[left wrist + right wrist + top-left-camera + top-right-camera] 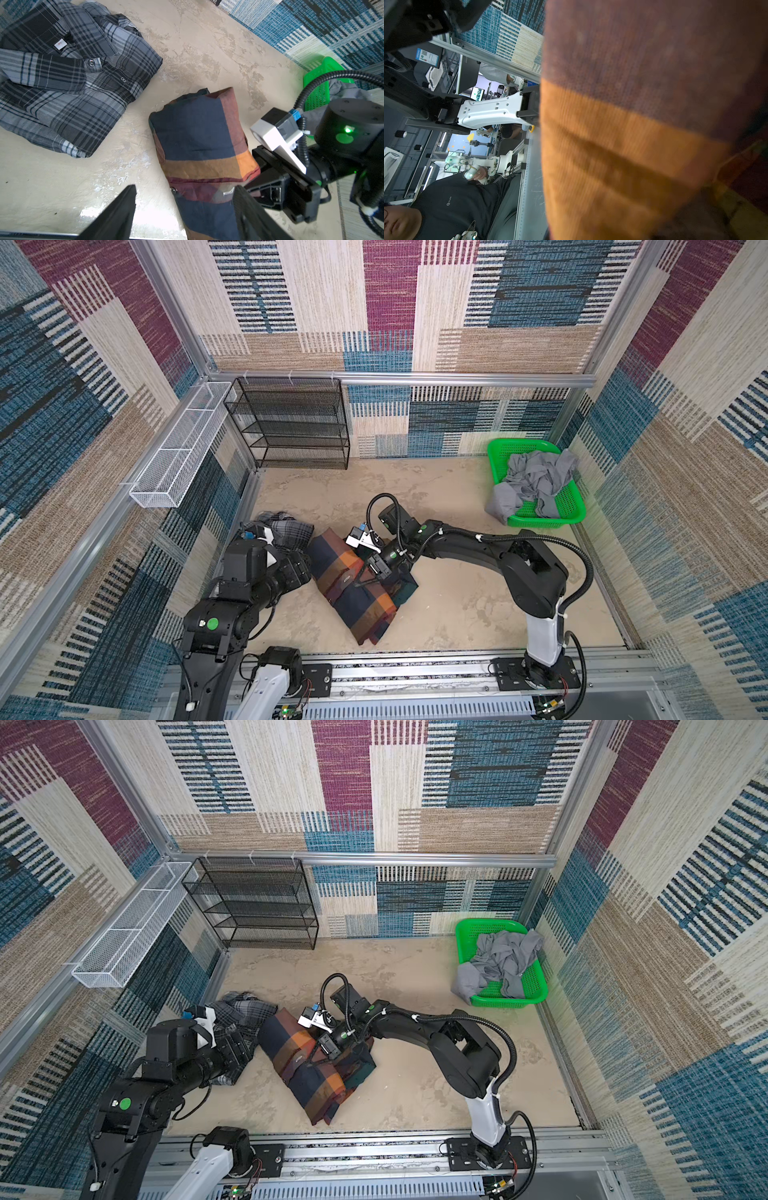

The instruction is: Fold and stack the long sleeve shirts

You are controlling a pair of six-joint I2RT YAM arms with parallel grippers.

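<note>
Top views first. The navy-and-orange plaid shirt [361, 601] is held up, folded into a long bundle, above mid-bench [457, 593], angled toward the front rail. The right fingers [362, 577] reach in from the right, pinched together on the shirt's cloth partway along the bundle. Over on the left, the grey plaid shirt [289, 531] sits rumpled near the side wall, partly hidden under the left arm's wrist. In the far right corner there's a green basket [540, 523] with grey clothes [536, 477] heaped in it and spilling over the rim. A black wire rack [291, 423] stands against the back wall.

Left wrist view. The left fingers [118, 212] are spread wide, one over bare bench and the other above the colourful shirt [193, 133], gripping nothing. The grey shirt [68, 79] lies collar up with its size tag showing, and a strip of bench separates it from the colourful one.

Right wrist view. Orange and maroon cloth [633, 124] sits blurred right up against the lens, so the fingers themselves can't be seen here.
</note>
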